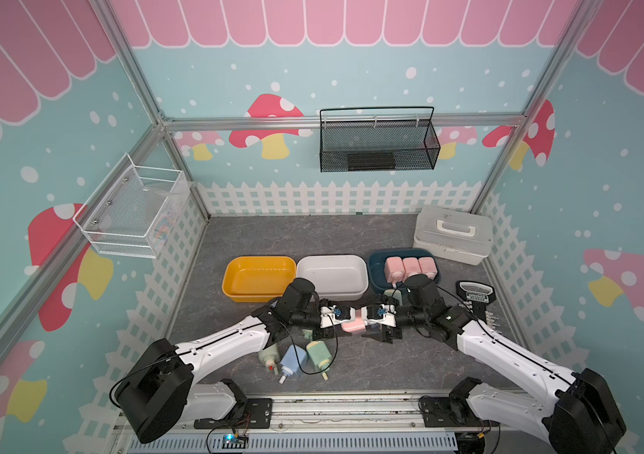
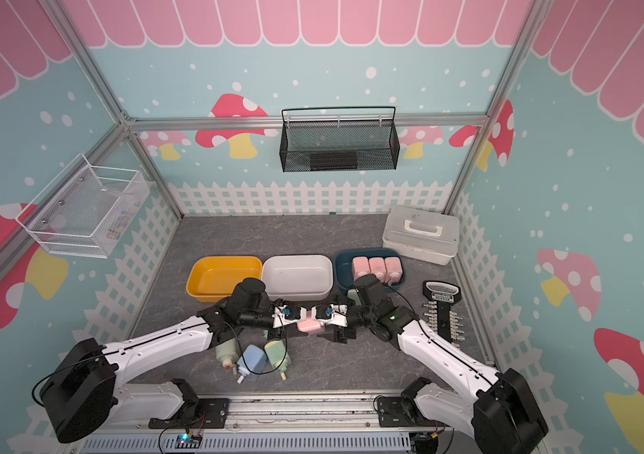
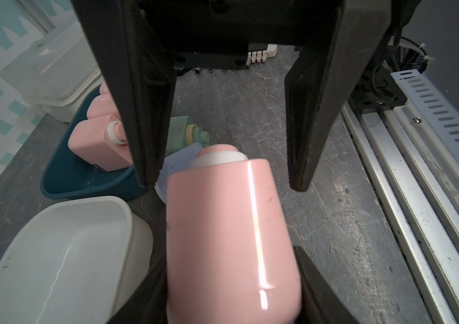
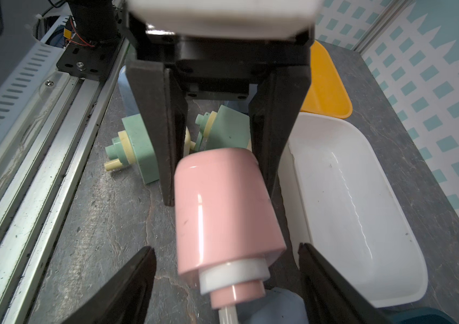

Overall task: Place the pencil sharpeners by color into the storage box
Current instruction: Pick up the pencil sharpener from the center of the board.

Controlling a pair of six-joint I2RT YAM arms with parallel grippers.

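The left gripper (image 4: pixel 219 188) clamps a pastel pink plastic pencil sharpener (image 1: pixel 353 325) above the middle of the grey stone-patterned table (image 1: pixel 391 365), just in front of the white plastic tub (image 1: pixel 332 271). The right gripper (image 3: pixel 222 183) has its fingers spread around the crank end, not touching.

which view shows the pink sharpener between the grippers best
The right wrist view: it shows the pink sharpener large, body and crank stub both clear. The left wrist view shows the sharpener close but cuts off its near end. In both top views the sharpener is small and half hidden.
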